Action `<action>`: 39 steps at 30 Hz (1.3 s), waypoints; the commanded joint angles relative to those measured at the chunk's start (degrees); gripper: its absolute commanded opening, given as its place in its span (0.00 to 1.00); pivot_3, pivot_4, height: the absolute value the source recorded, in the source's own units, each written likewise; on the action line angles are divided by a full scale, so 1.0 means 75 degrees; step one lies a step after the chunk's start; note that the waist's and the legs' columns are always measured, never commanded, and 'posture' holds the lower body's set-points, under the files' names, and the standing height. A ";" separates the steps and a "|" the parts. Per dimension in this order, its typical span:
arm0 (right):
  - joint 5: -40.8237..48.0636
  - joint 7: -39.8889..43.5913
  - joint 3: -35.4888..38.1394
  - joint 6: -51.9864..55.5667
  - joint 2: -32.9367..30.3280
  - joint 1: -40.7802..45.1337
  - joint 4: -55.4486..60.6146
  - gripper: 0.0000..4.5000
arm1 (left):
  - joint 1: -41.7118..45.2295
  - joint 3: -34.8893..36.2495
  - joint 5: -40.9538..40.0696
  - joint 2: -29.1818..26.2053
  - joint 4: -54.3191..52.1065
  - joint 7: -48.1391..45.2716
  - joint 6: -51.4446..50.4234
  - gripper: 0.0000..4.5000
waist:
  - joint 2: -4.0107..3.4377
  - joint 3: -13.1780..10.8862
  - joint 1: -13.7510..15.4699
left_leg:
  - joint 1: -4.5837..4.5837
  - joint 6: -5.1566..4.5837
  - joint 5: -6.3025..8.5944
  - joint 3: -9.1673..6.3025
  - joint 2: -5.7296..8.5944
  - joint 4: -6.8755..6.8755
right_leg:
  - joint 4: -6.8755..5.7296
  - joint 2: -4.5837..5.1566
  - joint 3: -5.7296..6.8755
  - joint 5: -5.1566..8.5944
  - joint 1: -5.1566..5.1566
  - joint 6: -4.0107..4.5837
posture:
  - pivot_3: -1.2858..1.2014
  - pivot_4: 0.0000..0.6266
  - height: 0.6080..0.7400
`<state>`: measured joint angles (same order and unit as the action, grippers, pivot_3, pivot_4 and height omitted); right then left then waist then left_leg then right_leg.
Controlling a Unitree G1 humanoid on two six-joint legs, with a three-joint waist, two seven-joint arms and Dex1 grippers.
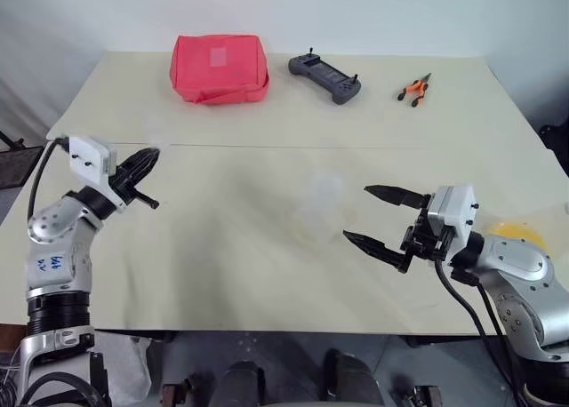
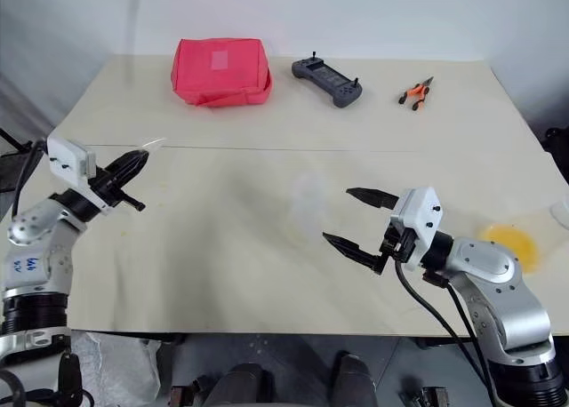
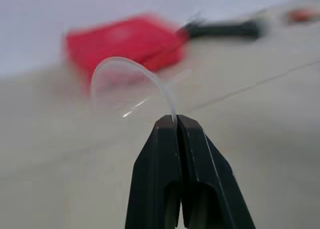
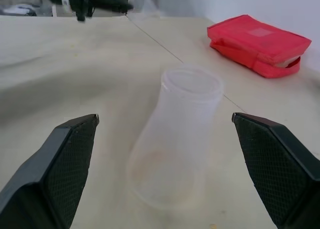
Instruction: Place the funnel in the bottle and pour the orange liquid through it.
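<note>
Left gripper (image 3: 176, 120) at your 9 o'clock pinches the funnel (image 3: 131, 89) rim — right gripper (image 4: 165, 121) gapes empty, bottle (image 4: 175, 139) ahead.

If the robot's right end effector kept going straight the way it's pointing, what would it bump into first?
Most likely the bottle. The right end effector is open, and in its wrist view the clear bottle stands on the table right ahead, between its two fingers. How far off it is can't be told.

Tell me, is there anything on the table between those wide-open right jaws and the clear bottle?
No. In the right wrist view the bottle stands just ahead of the open right gripper, with bare table between.
</note>
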<state>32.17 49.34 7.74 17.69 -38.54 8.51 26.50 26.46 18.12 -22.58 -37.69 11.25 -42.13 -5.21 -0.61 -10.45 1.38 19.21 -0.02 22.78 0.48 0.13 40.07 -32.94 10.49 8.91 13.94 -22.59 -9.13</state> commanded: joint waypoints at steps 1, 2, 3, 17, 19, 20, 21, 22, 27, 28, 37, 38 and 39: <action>0.0247 0.0127 0.0338 0.0065 -0.0208 -0.0093 0.0293 1.00 | 0.0290 -0.0215 -0.0526 -0.0279 -0.0419 -0.1150 -0.0133 0.01 | -0.0001 0.0000 -0.0016 | -0.0001 0.0000 0.0000 0.0001 0.0000 -0.0001 | -0.0001 -0.0001 0.0000 0.0000 0.0000 0.0000 | 0.52 0.24 1.00; 0.0285 0.0178 0.0377 0.0087 -0.0269 -0.0184 0.0318 1.00 | 0.0466 -0.0344 -0.0631 -0.0367 -0.0444 -0.1510 -0.0207 0.01 | -0.0001 -0.0001 -0.0013 | -0.0002 0.0000 0.0000 0.0002 0.0000 -0.0002 | 0.0000 -0.0001 0.0000 0.0000 0.0000 0.0001 | 0.52 0.24 1.00; 0.0316 0.0209 0.0405 0.0099 -0.0314 -0.0248 0.0335 1.00 | 0.0589 -0.0427 -0.0696 -0.0422 -0.0453 -0.1759 -0.0261 0.01 | 0.0001 -0.0001 0.0001 | -0.0001 0.0000 0.0000 0.0001 0.0000 -0.0002 | 0.0000 -0.0002 0.0001 0.0000 0.0000 0.0001 | 0.52 0.24 1.00; 0.0028 -0.0291 0.0501 -0.0153 -0.0003 -0.0985 0.0630 1.00 | 0.3811 -0.2248 -0.0162 -0.0196 0.1604 -0.5307 0.0676 0.01 | 0.0005 -0.0004 -0.0010 | 0.0004 -0.0002 0.0001 0.0010 0.0001 -0.0004 | 0.0007 -0.0005 0.0002 0.0000 -0.0002 0.0000 | 0.52 0.24 1.00; 0.0020 -0.0357 0.0565 -0.0206 0.0017 -0.1104 0.0652 1.00 | 0.4115 -0.2411 -0.0026 -0.0081 0.1942 -0.5642 0.0989 0.01 | 0.0006 -0.0004 -0.0009 | 0.0005 -0.0002 0.0001 0.0010 0.0001 -0.0005 | 0.0008 -0.0006 0.0002 0.0000 -0.0002 0.0000 | 0.52 0.24 1.00; 0.0020 -0.0391 0.0607 -0.0225 0.0032 -0.1159 0.0660 1.00 | 0.4255 -0.2475 0.0026 -0.0008 0.2093 -0.5785 0.1159 0.01 | 0.0006 -0.0004 -0.0009 | 0.0007 -0.0003 0.0001 0.0011 0.0001 -0.0004 | 0.0007 -0.0005 0.0002 0.0000 -0.0002 0.0000 | 0.52 0.24 1.00; 0.0014 -0.0420 0.0644 -0.0248 0.0042 -0.1215 0.0665 1.00 | 0.4411 -0.2534 0.0094 0.0087 0.2264 -0.5903 0.1366 0.01 | 0.0007 -0.0005 -0.0002 | 0.0007 -0.0004 0.0002 0.0011 0.0001 -0.0003 | 0.0008 -0.0005 0.0002 0.0000 -0.0002 0.0000 | 0.52 0.24 1.00; -0.0004 -0.0440 0.0677 -0.0282 0.0050 -0.1281 0.0669 1.00 | 0.4572 -0.2601 0.0191 0.0186 0.2449 -0.6011 0.1607 0.01 | 0.0007 -0.0005 0.0009 | 0.0007 -0.0005 0.0002 0.0011 0.0001 -0.0002 | 0.0007 -0.0005 0.0002 0.0000 -0.0002 0.0000 | 0.52 0.24 1.00; -0.0065 -0.0581 0.0723 -0.0383 0.0107 -0.1438 0.0722 1.00 | 0.5175 -0.2778 0.0477 0.0628 0.3188 -0.6327 0.2568 0.01 | 0.0011 -0.0007 0.0000 | 0.0011 -0.0008 0.0004 0.0011 0.0002 -0.0001 | 0.0008 -0.0005 0.0002 0.0000 -0.0002 -0.0001 | 0.52 0.24 1.00; -0.0083 -0.0612 0.0721 -0.0404 0.0123 -0.1455 0.0731 1.00 | 0.5281 -0.2816 0.0538 0.0717 0.3308 -0.6325 0.2751 0.01 | 0.0011 -0.0008 -0.0001 | 0.0009 -0.0009 0.0004 0.0011 0.0002 -0.0001 | 0.0007 -0.0005 0.0002 0.0000 -0.0002 -0.0001 | 0.52 0.24 1.00; -0.0248 -0.0812 0.0588 -0.0527 0.0243 -0.1515 0.0777 1.00 | 0.5654 -0.3446 0.0710 0.0860 0.4074 -0.6716 0.3825 0.01 | 0.0012 -0.0008 -0.0004 | 0.0010 -0.0013 0.0007 0.0012 0.0001 -0.0001 | 0.0008 -0.0005 0.0002 0.0000 -0.0003 -0.0001 | 0.52 0.24 1.00; -0.0260 -0.0824 0.0577 -0.0533 0.0252 -0.1507 0.0771 1.00 | 0.5704 -0.3517 0.0722 0.0866 0.4164 -0.6716 0.3937 0.01 | 0.0012 -0.0008 -0.0003 | 0.0010 -0.0013 0.0007 0.0012 0.0001 -0.0001 | 0.0008 -0.0005 0.0002 0.0000 -0.0003 -0.0001 | 0.52 0.24 1.00; -0.0275 -0.0836 0.0566 -0.0540 0.0263 -0.1504 0.0768 1.00 | 0.5738 -0.3608 0.0694 0.0858 0.4218 -0.6716 0.4010 0.01 | 0.0012 -0.0008 0.0002 | 0.0010 -0.0013 0.0007 0.0012 0.0001 -0.0001 | 0.0008 -0.0005 0.0002 0.0000 -0.0003 -0.0001 | 0.52 0.24 1.00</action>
<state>30.21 43.43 11.57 14.98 -36.97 -2.77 29.61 67.29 -8.62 -17.20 -30.59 42.94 -86.07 23.31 -0.52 -10.51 1.40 19.29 -0.12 22.84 0.57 0.14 40.07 -32.88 10.46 8.92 13.93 -22.61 -9.13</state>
